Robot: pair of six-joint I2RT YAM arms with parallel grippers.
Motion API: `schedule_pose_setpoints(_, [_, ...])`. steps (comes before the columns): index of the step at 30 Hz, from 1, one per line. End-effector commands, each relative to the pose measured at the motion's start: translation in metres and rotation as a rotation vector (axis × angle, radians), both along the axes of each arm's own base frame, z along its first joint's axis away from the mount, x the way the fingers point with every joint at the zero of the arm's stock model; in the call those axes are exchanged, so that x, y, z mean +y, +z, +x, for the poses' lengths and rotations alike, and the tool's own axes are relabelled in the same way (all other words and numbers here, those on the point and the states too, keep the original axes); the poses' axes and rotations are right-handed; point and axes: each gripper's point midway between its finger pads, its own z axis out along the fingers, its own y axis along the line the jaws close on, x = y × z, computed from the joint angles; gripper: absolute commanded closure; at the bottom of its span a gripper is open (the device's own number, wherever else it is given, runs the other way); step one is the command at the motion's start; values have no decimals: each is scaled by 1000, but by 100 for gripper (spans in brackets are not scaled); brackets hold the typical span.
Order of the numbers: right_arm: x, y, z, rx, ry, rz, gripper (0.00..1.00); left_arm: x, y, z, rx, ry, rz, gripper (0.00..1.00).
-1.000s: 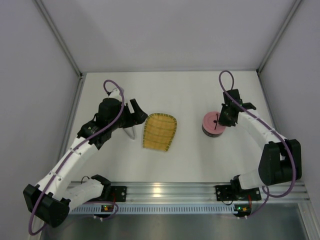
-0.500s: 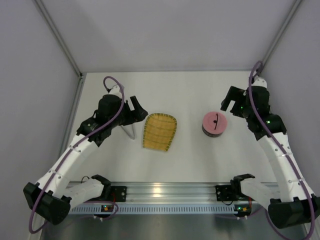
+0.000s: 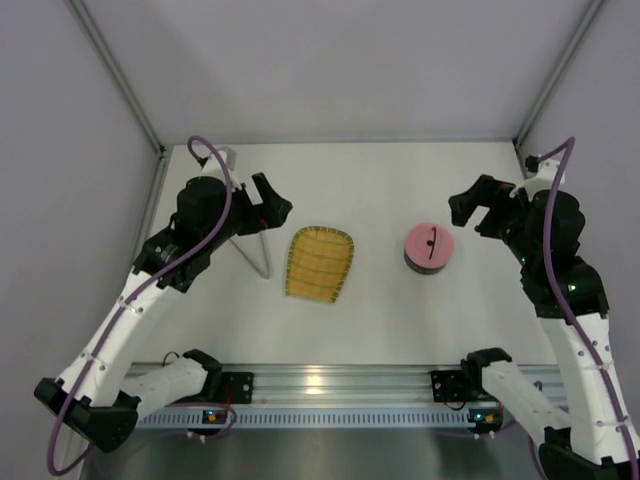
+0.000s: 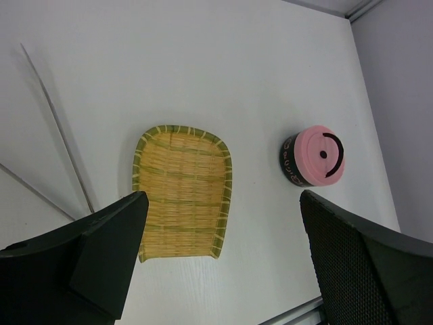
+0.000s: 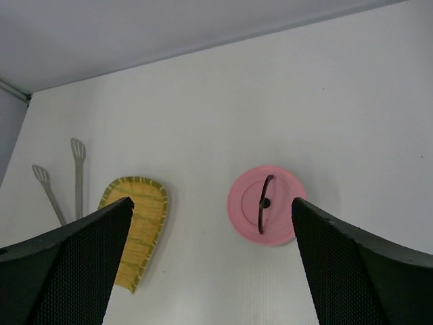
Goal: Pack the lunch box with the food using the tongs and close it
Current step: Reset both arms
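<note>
The lunch box (image 3: 429,246) stands right of centre with its pink lid (image 5: 265,204) on top, black handle up; the left wrist view shows its dark wall (image 4: 292,162). No food shows in any view. The tongs (image 3: 262,257) lie flat on the table left of the tray, both silvery arms visible (image 5: 77,172). My left gripper (image 3: 270,205) hangs open above the tongs, holding nothing (image 4: 220,210). My right gripper (image 3: 478,207) is open too, raised to the right of the lunch box, with the lid seen between its fingers (image 5: 212,203).
A yellow woven tray (image 3: 320,262) lies between the tongs and the lunch box and has nothing in it (image 4: 181,189). Grey walls close the table at the back and both sides. An aluminium rail (image 3: 330,385) runs along the near edge.
My right gripper let go of the lid handle, opened and pulled up and to the right. My left gripper opened wider and rose back to the left, off the tongs.
</note>
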Motion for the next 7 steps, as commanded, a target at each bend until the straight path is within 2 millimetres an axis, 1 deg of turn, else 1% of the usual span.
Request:
schedule_pose_setpoints(1, [7,33,-5,-104,59,10,0,7,21,-5,-52,11,10,1])
schedule_pose_setpoints(3, [10,36,-8,-123,78,14,0,5,23,-5,-60,6,5,1])
schedule_pose_setpoints(7, [12,31,-4,-116,88,9,0,2,28,-3,-75,-5,9,1])
